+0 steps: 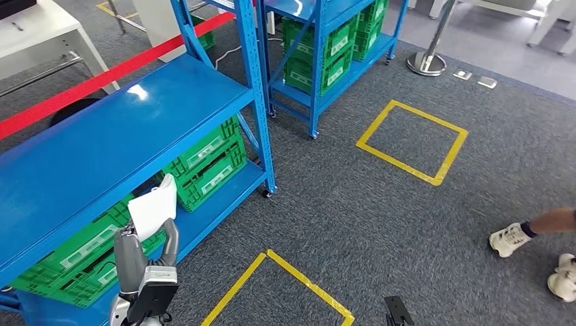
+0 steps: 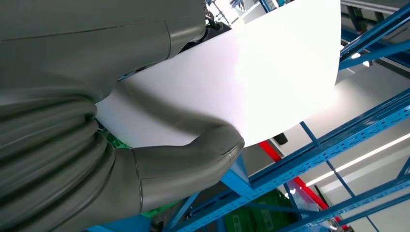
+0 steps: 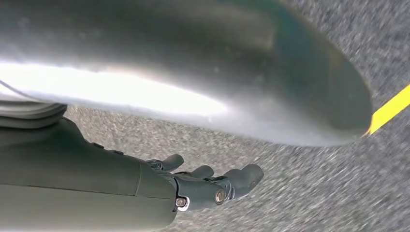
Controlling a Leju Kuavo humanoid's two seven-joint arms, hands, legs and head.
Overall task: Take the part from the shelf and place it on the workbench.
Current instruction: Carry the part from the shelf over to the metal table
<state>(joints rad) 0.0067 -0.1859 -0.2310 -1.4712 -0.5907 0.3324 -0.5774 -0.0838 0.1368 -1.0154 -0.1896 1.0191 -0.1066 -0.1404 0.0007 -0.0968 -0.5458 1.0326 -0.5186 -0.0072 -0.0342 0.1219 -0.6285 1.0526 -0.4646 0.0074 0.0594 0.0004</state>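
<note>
Head view: my left hand (image 1: 151,261) at 7 o'clock pinches the white part (image 1: 153,207), raised just in front of the blue shelf (image 1: 102,146).
Left wrist view: thumb (image 2: 193,154) presses the part's face (image 2: 251,72); grip sits near one edge.
Right wrist view: my right hand (image 3: 212,186) hangs over carpet (image 3: 314,193), fingers loosely apart, holding nothing.
Risk: a thin edge pinch may slip when I turn; I see a desk at top left.

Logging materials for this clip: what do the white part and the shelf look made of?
White part, held by the left hand: thin matte sheet, likely plastic or card; it curves. Shelf: blue painted metal, glossy, judging by the light glare and perforated uprights.
</note>
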